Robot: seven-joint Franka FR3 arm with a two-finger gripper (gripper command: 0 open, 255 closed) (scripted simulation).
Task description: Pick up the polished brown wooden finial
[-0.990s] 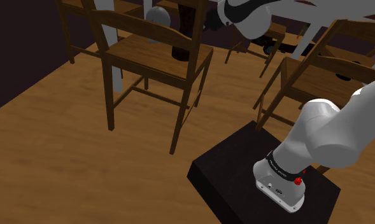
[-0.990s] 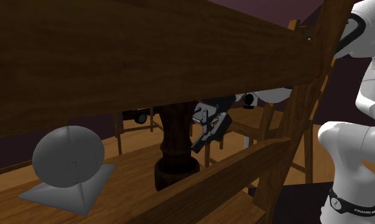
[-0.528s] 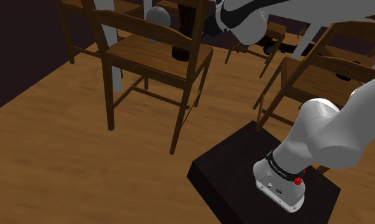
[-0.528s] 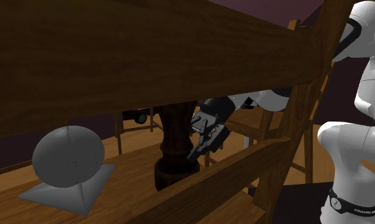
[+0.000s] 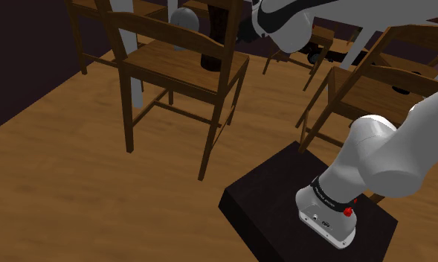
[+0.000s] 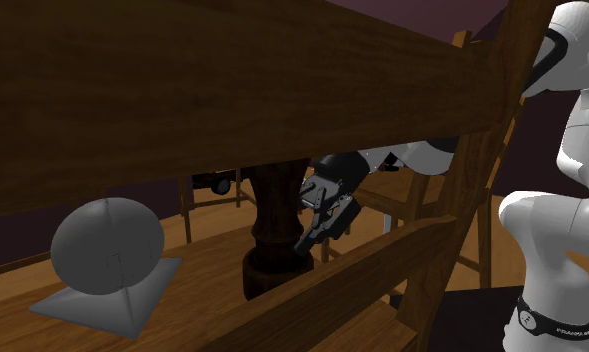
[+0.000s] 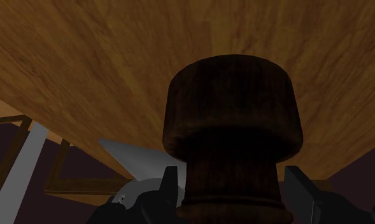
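Since a second ago my gripper point(image 6: 319, 222) has dropped down the finial point(image 6: 272, 215) to its lower neck, and for the last half second it holds position. Finding: the finial, dark brown turned wood, stands upright on the chair seat point(image 5: 181, 65). My fingers point(image 7: 171, 184) stand open on both sides of its neck, gaps apparent. Grasp not yet made; closing the fingers falls due next

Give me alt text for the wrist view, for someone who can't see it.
A dark brown turned finial stands close up on a wooden seat, the black gripper straddling its lower stem. A grey object lies beside it.
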